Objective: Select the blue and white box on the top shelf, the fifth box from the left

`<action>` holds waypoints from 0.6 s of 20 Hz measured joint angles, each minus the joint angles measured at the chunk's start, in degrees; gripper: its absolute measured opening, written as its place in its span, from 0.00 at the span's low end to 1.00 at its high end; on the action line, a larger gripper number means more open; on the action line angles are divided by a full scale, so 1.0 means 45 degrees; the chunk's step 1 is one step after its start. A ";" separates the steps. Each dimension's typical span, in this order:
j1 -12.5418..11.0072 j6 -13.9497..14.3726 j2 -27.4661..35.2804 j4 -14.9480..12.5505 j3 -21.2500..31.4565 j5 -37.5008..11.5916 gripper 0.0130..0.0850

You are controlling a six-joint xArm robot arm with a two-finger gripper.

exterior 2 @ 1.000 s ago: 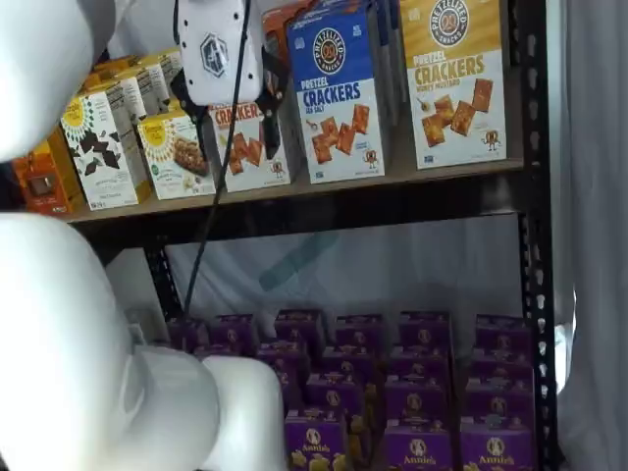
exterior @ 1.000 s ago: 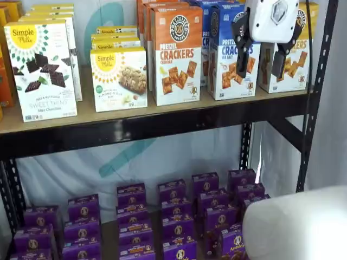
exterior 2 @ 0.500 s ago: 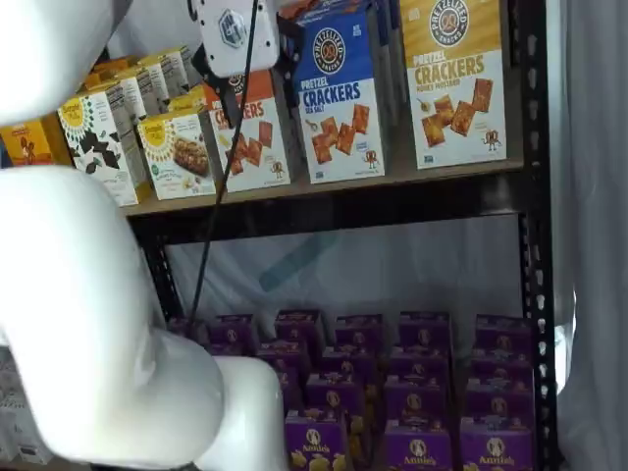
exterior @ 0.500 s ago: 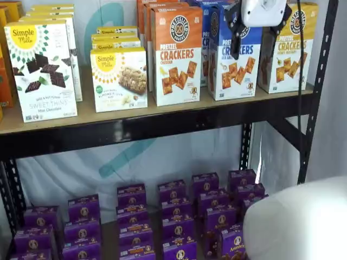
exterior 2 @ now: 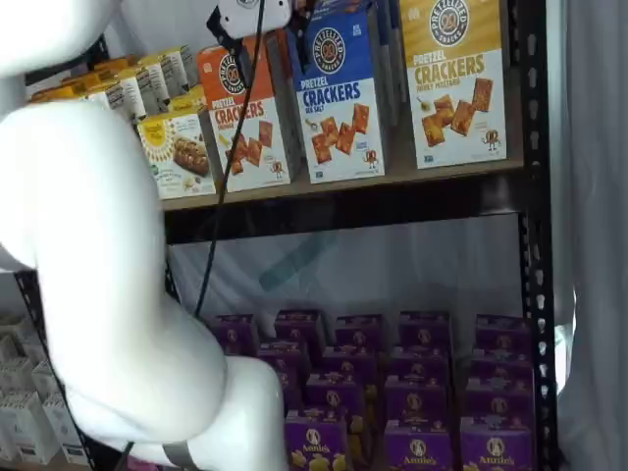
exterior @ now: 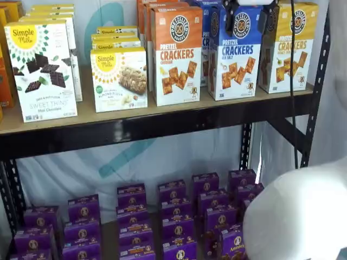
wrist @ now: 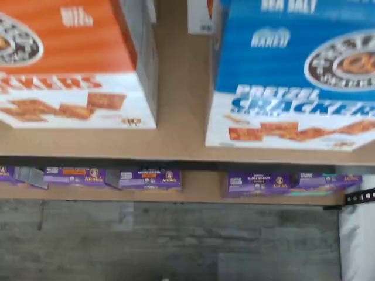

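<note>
Two black fingers of the gripper [exterior: 246,19] hang from the top edge of a shelf view, spread with a plain gap, straddling the upper part of the blue and white box [exterior: 235,57]. The tall rectangular carton, glossy blue above and white below, stands upright in the upper right of the frame on the top shelf [exterior: 87,111], a tan board edged by a thick black metal rail. An orange-and-white carton [exterior: 176,54] stands just beside it on its left. Small purple boxes [exterior: 130,216] fill the lower level.
</note>
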 joint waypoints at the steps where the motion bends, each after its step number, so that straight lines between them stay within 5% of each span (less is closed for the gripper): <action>1: -0.0043 -0.0041 0.0187 0.0020 -0.0188 -0.0004 1.00; 12: -0.0657 -0.0631 0.1587 0.0110 -0.1411 0.0102 1.00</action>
